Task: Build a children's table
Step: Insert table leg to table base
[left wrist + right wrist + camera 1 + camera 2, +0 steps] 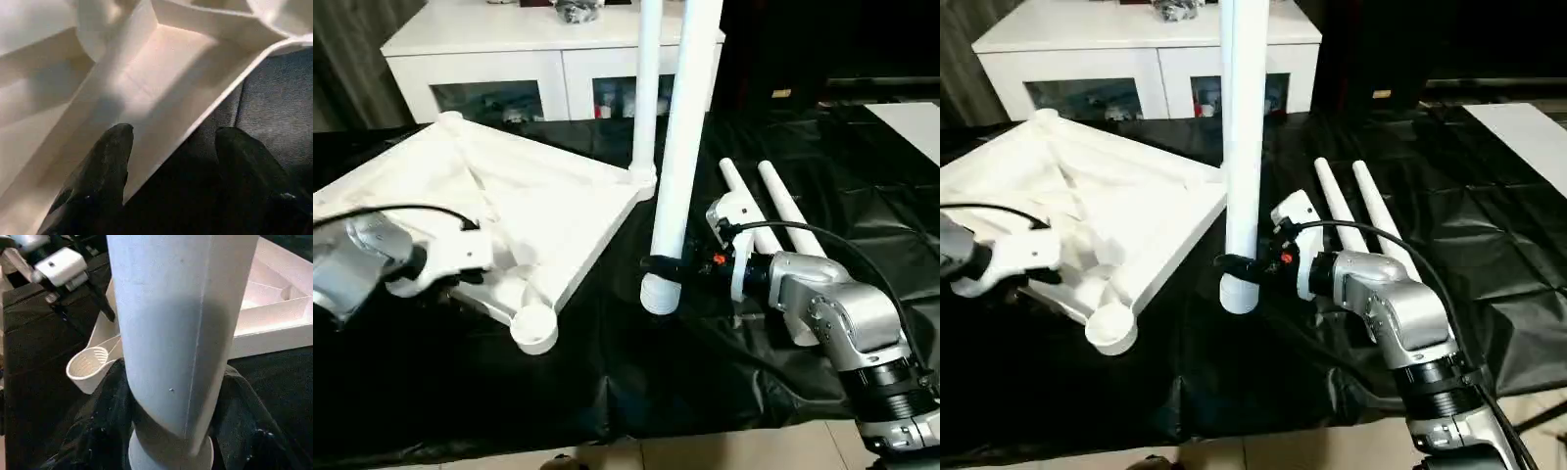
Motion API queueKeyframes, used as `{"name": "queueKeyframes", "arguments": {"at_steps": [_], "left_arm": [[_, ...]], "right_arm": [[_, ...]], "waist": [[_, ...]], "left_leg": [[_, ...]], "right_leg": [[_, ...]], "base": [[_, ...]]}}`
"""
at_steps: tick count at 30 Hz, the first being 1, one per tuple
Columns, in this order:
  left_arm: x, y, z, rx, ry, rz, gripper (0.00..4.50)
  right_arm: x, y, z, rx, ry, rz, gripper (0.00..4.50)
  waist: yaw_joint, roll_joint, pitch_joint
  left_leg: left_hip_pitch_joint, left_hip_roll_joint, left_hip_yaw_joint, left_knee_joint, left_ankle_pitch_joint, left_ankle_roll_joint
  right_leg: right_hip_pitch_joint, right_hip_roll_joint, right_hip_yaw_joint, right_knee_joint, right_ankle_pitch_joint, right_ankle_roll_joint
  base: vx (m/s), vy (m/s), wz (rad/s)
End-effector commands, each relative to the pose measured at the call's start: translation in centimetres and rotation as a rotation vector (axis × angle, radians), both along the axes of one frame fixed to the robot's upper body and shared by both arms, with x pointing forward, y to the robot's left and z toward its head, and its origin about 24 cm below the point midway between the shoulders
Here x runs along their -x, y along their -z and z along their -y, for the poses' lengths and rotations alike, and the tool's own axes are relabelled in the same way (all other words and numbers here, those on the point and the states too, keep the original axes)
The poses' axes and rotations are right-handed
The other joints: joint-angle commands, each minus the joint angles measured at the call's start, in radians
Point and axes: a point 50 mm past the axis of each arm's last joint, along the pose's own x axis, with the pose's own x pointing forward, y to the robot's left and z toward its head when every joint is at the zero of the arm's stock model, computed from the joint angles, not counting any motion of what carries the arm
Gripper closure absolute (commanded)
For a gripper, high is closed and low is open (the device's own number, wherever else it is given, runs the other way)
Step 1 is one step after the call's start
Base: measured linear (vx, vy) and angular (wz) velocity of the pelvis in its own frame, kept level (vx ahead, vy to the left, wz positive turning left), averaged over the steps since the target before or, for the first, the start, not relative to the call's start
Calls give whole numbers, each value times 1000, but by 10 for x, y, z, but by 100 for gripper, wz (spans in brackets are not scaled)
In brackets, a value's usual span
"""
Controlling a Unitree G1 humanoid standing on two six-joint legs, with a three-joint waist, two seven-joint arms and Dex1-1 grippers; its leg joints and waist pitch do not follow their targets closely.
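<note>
White leg (680, 147) upright, clamped near its base by right gripper (658, 266), left gripper (168, 161) spread apart over upturned tabletop (509, 196) edge

Looks like a living room or some home-style room set up for testing, not a proper lab. There's a white cabinet (548, 59) with glass doors (489, 98) at the back, little odds and ends visible behind the glass and some clutter on top. Grey curtain (352, 49) in the far left corner. The work surface is covered in black plastic sheeting (862, 186), and light floor tiles (705, 452) show at the near edge.
</note>
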Motion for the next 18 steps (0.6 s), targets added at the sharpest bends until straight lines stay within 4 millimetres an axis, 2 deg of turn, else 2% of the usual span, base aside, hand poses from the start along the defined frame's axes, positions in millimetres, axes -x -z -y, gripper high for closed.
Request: {"name": "queueKeyframes", "arguments": {"at_steps": [1,4,6,9,12,14,15,18], "left_arm": [[-5,0,2,-20,23,35,144],[-6,4,4,-10,37,46,144],[-7,6,4,-11,41,43,179],[-8,12,4,-3,35,40,184],[-8,14,3,-12,25,34,222],[-8,15,1,-8,6,25,222],[-7,16,1,0,-7,19,260],[-6,17,3,40,-44,2,267]], "right_arm": [[3,-5,1,3,-9,20,265],[3,-4,1,5,-11,19,265],[3,-3,1,7,-13,18,265],[3,-3,0,7,-16,20,265],[3,-3,-1,8,-20,22,265],[3,-3,-1,9,-22,23,265],[3,-3,-2,9,-23,23,265],[3,-3,-1,11,-23,24,265]], "waist": [[2,22,-76],[3,18,-77],[3,18,-77],[4,19,-77],[7,19,-76],[7,18,-76],[9,16,-74],[12,18,-74]], "left_leg": [[41,40,-11,-75,-296,-93],[40,41,-12,-75,-289,-88],[39,41,-12,-74,-279,-84],[41,41,-11,-74,-283,-84],[41,42,-12,-75,-288,-84],[41,42,-11,-75,-293,-85],[41,43,-11,-76,-299,-84],[43,44,-12,-77,-305,-86]], "right_leg": [[28,-69,26,-64,3,-262],[28,-70,26,-64,3,-263],[28,-69,26,-63,18,-264],[26,-70,26,-64,11,-266],[26,-71,27,-64,7,-264],[26,-72,27,-65,-2,-264],[24,-72,27,-66,-15,-264],[22,-73,28,-67,-37,-264]], "base": [[0,0,0],[0,0,0],[0,0,0],[0,0,0],[0,0,0],[0,0,0],[0,0,0],[0,0,0]]}}
